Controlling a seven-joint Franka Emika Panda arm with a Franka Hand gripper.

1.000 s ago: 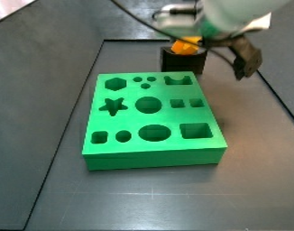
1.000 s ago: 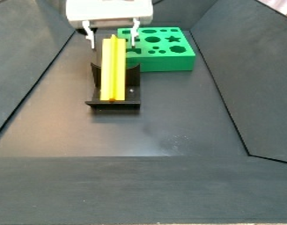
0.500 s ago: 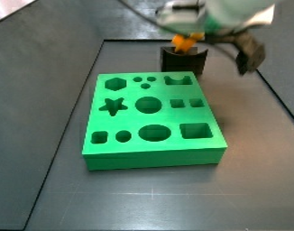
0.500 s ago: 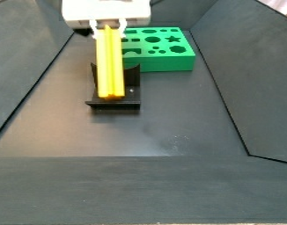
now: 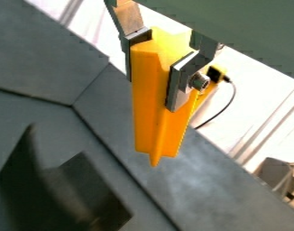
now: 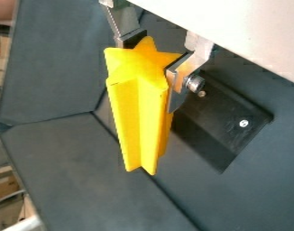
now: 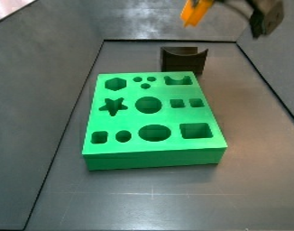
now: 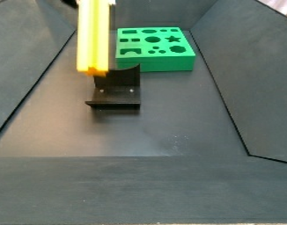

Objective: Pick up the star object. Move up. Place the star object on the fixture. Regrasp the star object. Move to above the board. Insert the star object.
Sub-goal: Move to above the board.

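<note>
My gripper (image 5: 160,54) is shut on the star object (image 5: 160,99), an orange-yellow bar with a star-shaped end, and also shows in a wrist view (image 6: 150,56). The silver fingers (image 6: 183,72) clamp its upper end, and the bar (image 6: 140,113) hangs down from them. In a side view the bar (image 8: 94,35) hangs upright, high above the dark fixture (image 8: 115,92), whose notch is bare. The fixture (image 7: 183,59) stands just behind the green board (image 7: 152,117). The star object (image 7: 193,13) is at the top edge, above the fixture. The board (image 8: 156,48) lies beyond the fixture.
The board carries several cut-out holes; the star hole (image 7: 112,106) is near one edge. Sloping dark walls (image 8: 28,79) enclose the dark floor (image 8: 146,167). The fixture's base with a screw shows in a wrist view (image 6: 228,131).
The gripper has risen with the star object in it, lifting it off the fixture. The bar now hangs well above the fixture, and the notch is empty.
</note>
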